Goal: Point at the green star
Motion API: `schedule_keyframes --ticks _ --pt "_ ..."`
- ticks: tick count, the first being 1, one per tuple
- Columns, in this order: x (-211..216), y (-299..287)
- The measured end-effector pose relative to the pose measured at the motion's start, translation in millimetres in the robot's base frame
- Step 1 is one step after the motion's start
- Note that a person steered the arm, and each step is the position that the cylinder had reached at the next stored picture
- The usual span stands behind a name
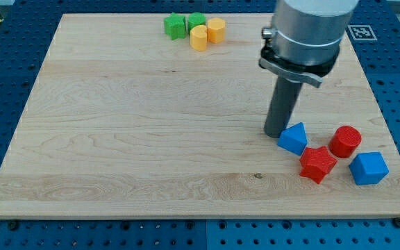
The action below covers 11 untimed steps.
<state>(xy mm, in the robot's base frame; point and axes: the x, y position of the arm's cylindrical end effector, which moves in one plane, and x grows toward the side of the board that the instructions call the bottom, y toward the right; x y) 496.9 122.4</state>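
Observation:
The green star [175, 26] lies at the view's top, left of centre, at the left end of a small cluster. My tip [277, 133] rests on the board at the view's right, far below and to the right of the green star. It is right beside the left edge of a blue triangular block [294, 138]; I cannot tell whether they touch.
A second green block [196, 20] and two yellow blocks [198, 38] [216, 30] crowd next to the green star. A red star [318, 164], a red cylinder [344, 142] and a blue cube [369, 168] sit at the lower right. The wooden board [130, 125] lies on a blue perforated table.

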Motion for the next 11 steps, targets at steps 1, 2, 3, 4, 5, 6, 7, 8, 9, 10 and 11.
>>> schedule_keyframes --ticks 1,2,3,4,5,6,7,8,9,10,11 --pt "11.0 14.5" --pt "22.7 28.9" --pt "24.1 29.1" --pt "-5.5 -33.9" --pt "-24.3 -110.6" --pt "-24.3 -110.7" --pt "-36.7 -143.2" --pt "-80.9 -212.4" --pt "-141.3 -242.2" --pt "-213.0 -252.8" --pt "-246.8 -263.8"
